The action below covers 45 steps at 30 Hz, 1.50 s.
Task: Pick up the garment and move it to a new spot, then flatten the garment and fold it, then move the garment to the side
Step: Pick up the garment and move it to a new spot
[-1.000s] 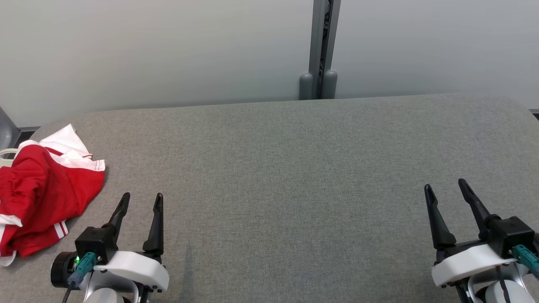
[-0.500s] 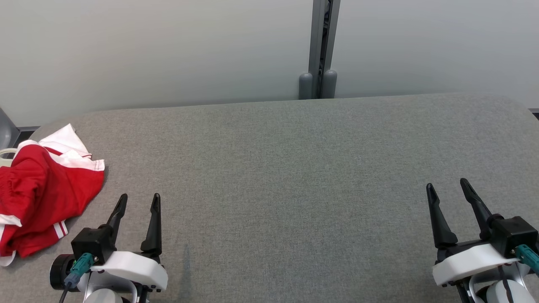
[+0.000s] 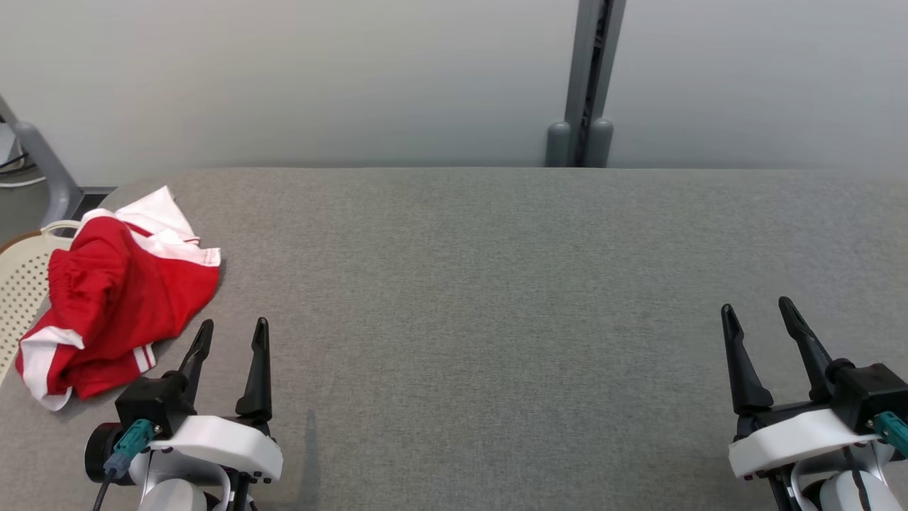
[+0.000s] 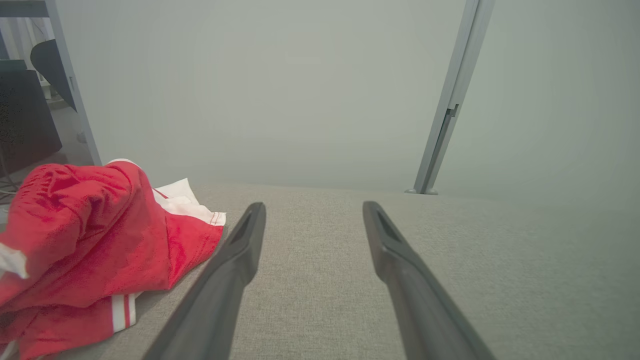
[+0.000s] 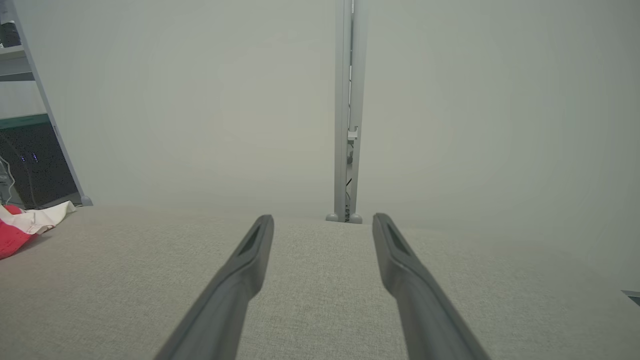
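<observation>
The red and white garment (image 3: 120, 298) lies crumpled at the 9 o'clock edge of the grey surface (image 3: 496, 284), next to a cream basket (image 3: 20, 294). The left gripper (image 3: 234, 323) hovers just beside it at 7 o'clock, jaws released. The right gripper (image 3: 754, 305), at 4 o'clock, is well apart from it and also has its jaws released. Between the two grippers, wide open room reaches to the 12 o'clock edge.

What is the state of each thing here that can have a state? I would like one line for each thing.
garment: crumpled in a heap at the left edge of the table, not folded, not held.
left gripper: open, empty, close beside the garment but apart from it.
right gripper: open, empty, far from the garment.
basket: beside the table's left edge; contents hidden.
</observation>
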### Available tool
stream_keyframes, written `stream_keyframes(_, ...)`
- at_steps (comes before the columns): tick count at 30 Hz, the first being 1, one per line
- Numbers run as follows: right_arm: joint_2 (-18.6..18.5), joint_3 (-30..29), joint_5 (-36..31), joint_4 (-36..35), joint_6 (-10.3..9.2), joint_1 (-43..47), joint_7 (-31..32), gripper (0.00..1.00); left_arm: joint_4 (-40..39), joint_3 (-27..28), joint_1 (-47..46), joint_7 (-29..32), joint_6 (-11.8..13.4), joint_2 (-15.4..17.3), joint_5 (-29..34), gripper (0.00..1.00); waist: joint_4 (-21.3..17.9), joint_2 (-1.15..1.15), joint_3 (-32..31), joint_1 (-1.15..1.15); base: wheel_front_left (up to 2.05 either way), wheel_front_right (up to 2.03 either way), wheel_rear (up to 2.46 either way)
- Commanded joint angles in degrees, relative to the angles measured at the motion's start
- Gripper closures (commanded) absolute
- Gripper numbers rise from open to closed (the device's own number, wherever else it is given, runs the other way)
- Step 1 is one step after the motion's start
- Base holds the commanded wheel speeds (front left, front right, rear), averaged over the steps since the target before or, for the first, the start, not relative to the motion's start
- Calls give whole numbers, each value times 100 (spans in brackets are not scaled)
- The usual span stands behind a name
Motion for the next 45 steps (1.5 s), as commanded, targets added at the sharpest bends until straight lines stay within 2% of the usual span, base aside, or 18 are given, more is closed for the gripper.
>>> stream_keyframes(1,-11,7,41,-44,13,-11,-26,0,0,34,-86,-11,8,26,-30,0,210,0,34,0,0,0,0)
stream_keyframes(15,77,25,104,-167,13,7,-26,0,-111,168,-150,-10,18,0,-115,0,1556,0,175,0,0,0,0)
stream_keyframes(23,75,80,79,-131,13,-32,-26,0,-140,251,-111,-8,2,-10,-164,0,2081,0,206,0,0,0,0)
stream_keyframes(30,72,95,81,-96,13,-80,-26,0,-128,265,-120,-7,-31,-16,-185,0,2239,0,219,0,0,0,0)
stream_keyframes(45,-22,75,73,-131,13,-98,-26,0,-53,204,-266,-7,13,-18,-230,0,2234,0,277,0,0,0,0)
